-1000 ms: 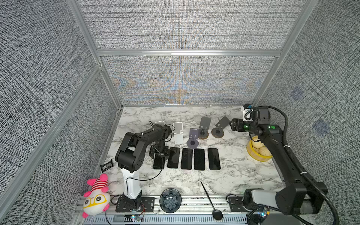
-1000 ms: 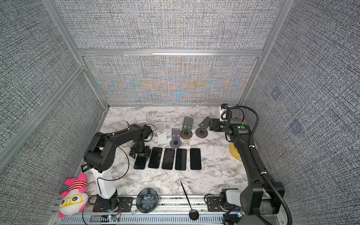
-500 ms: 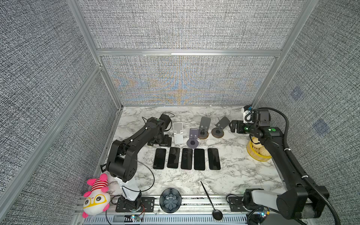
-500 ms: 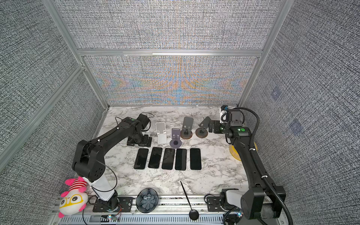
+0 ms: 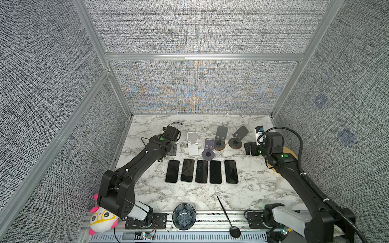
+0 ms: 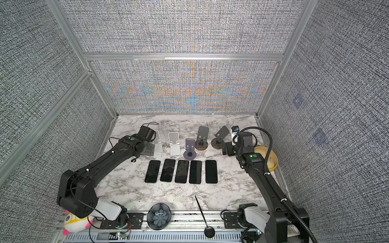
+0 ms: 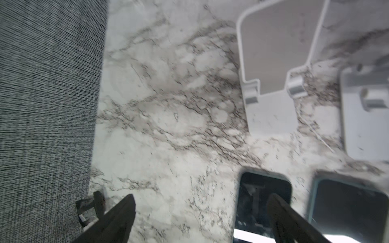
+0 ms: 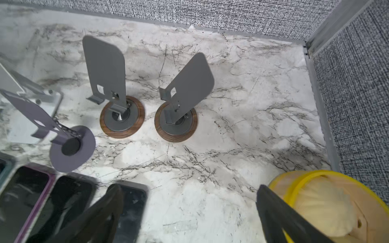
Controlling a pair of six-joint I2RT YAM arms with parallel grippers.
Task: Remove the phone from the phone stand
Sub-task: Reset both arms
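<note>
Black and flat, the leftmost phone [image 5: 172, 171] now lies released in the row. The left gripper [image 7: 200, 202] has spread wide and backed off, the right gripper [image 8: 189, 189] gapes empty, and the white stand [image 7: 275, 63] is bare, so removal looks done.

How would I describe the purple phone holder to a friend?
Find the row of five dark phones lying flat on the marble table. Behind its middle stands the purple stand. Its neighbours, a white stand and a grey stand on a wooden disc, are not purple.
</note>
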